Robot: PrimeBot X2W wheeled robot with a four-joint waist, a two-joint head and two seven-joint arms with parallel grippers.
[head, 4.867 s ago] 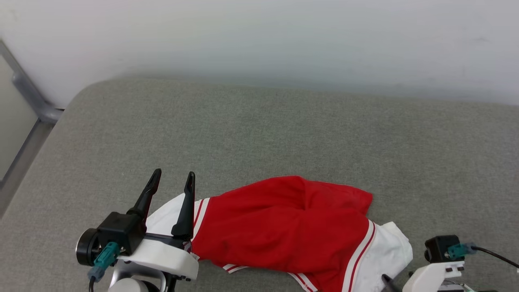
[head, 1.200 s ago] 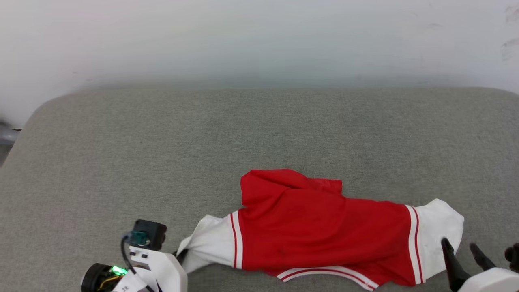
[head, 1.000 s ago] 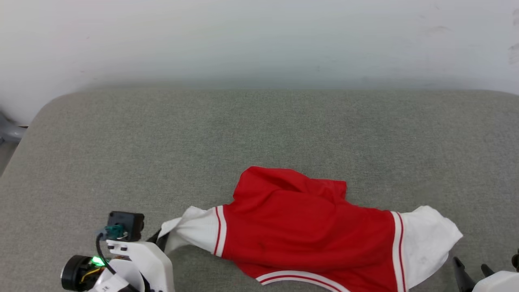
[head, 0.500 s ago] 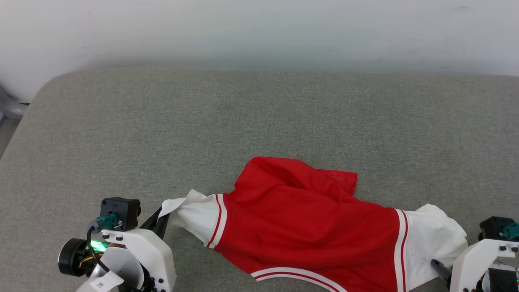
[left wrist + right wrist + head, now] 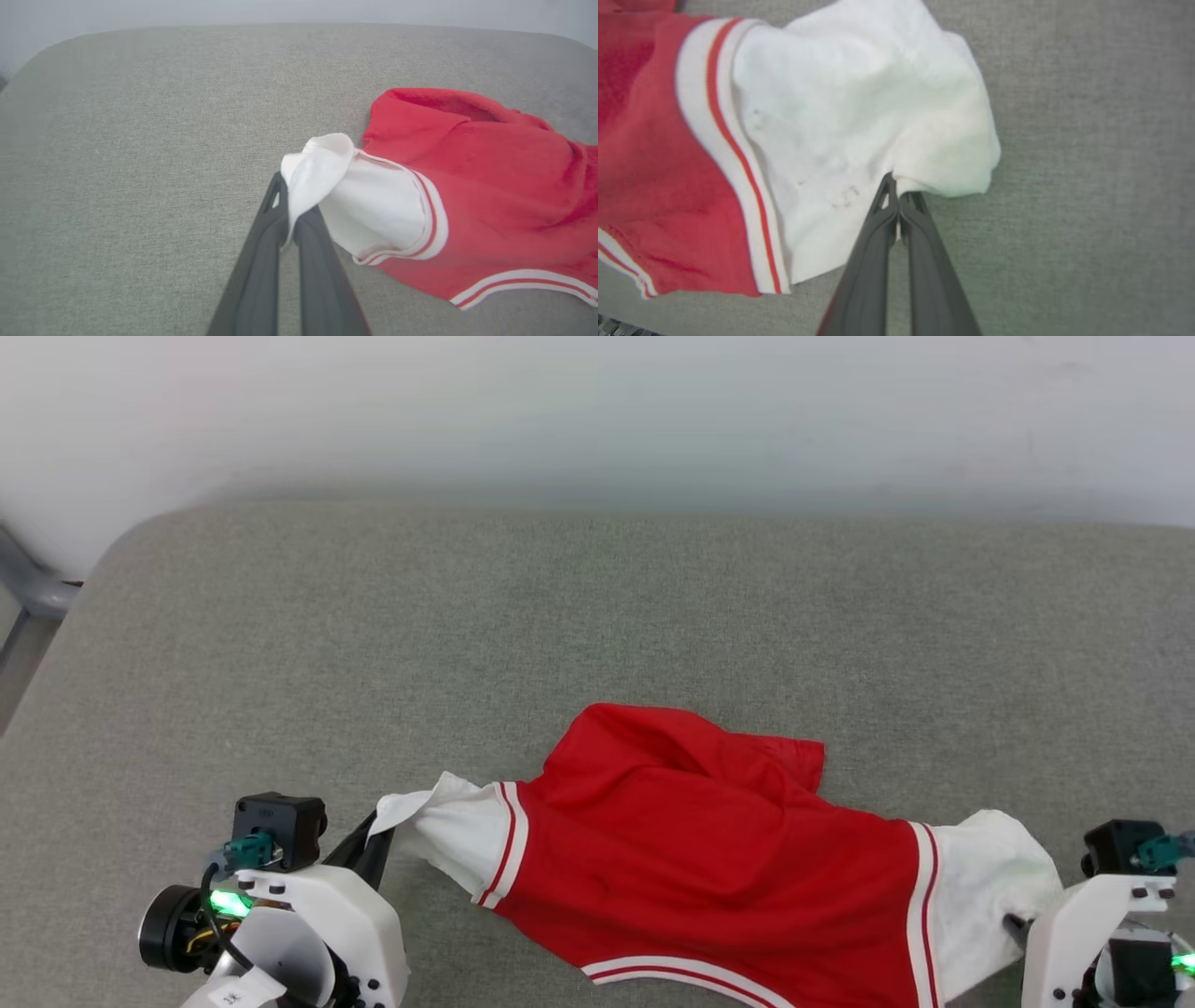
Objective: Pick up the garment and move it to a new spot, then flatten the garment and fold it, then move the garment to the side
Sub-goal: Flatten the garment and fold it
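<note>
Red T-shirt [image 5: 709,859] with white sleeves lies rumpled near the front edge of the grey cushion [image 5: 597,616], pulled out sideways, red body humped toward the far edge. Left hand [image 5: 288,205] closed on the tip of the white sleeve on the left-edge side; cloth folds over its fingertips. Right hand [image 5: 896,189] closed too, pinching the other white sleeve on the right-edge side, fabric puckered at the tips. Red-and-white stripe trim at both sleeve seams. White wall [image 5: 597,411] behind the far edge.
</note>
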